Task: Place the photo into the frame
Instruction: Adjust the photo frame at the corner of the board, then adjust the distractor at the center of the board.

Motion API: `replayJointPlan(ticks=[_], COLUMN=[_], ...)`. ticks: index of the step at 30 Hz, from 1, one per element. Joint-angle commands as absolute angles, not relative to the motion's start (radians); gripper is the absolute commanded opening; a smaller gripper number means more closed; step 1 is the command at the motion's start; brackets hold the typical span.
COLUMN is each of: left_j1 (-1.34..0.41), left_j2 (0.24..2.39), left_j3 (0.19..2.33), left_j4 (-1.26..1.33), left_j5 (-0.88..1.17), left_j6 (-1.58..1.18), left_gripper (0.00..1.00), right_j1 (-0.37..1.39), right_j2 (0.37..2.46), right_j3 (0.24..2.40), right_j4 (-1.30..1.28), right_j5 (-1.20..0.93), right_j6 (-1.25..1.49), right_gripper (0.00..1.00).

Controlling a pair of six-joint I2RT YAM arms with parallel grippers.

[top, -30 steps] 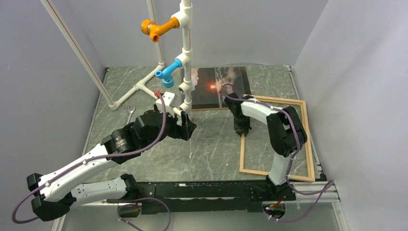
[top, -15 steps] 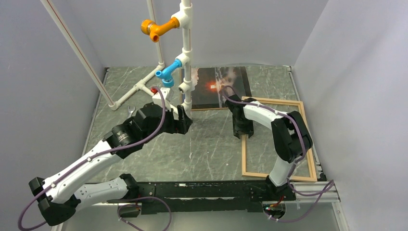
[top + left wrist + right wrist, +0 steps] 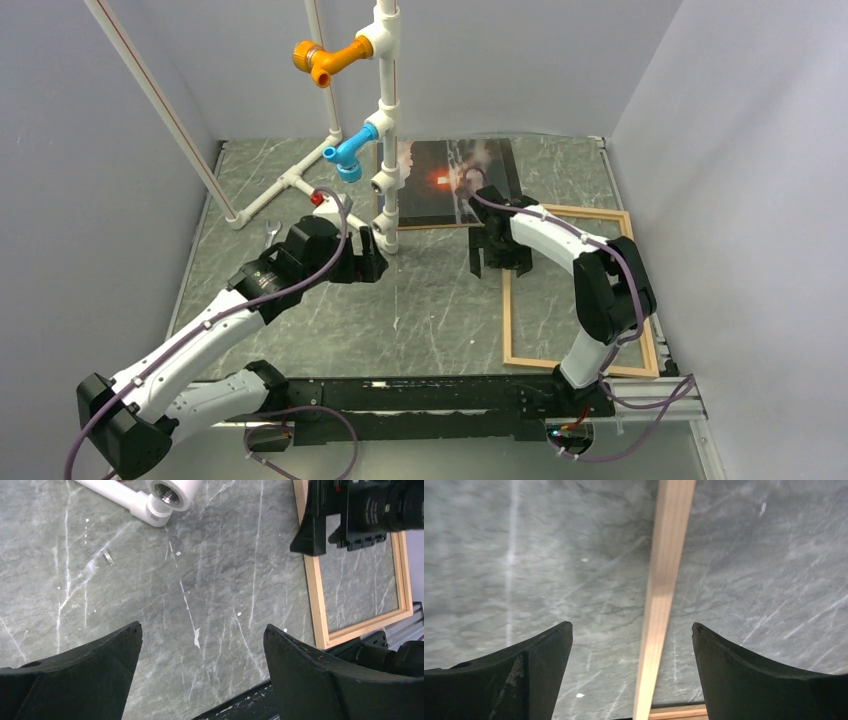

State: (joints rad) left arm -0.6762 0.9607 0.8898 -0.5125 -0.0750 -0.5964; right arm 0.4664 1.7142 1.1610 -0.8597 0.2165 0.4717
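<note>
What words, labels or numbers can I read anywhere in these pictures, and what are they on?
No text can be read anywhere.
Left arm's black joint: a tiny pale mark, too small to read.
Camera lens above the frame: any markings are blurred.
Photo: only its glowing-sun picture, no lettering visible.

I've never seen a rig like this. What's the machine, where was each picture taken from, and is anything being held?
Two white-and-black robot arms are bolted at the near edge of a grey marbled table. One picture looks down from above; the others come from wrist cameras, the dark shapes being the left fingers and right fingers. On the table: a thin light-wood picture frame, a dark glossy photo with an orange sun, a white pipe stand. Both pairs are open, holding nothing.
</note>
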Motion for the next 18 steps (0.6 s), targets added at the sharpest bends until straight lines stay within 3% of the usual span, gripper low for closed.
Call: replayJointPlan(ticks=[1,11,18], left_j1=[-0.673,-0.799,-0.894], left_j2=[0.978,1.037,1.002], left_j3=[0.892,0.922,0.945], left_j4=[-0.417,-0.31,-0.251], left_j5=[-0.016,0.004,-0.032], left_j6=[-0.568,-0.44,-0.374], left_gripper=[0.94,0.91,0.91], right_j1=[0.468,0.476,0.544], right_j2=[1.704,1.914,2.172], right_j3=[1.276,1.594,1.976], right_j4=[-0.806,-0.782,-0.91], right_j5=[0.131,-0.072,-0.082], right_j6=[0.451,0.459,0.471], right_gripper=[0.91,0.93,0.91])
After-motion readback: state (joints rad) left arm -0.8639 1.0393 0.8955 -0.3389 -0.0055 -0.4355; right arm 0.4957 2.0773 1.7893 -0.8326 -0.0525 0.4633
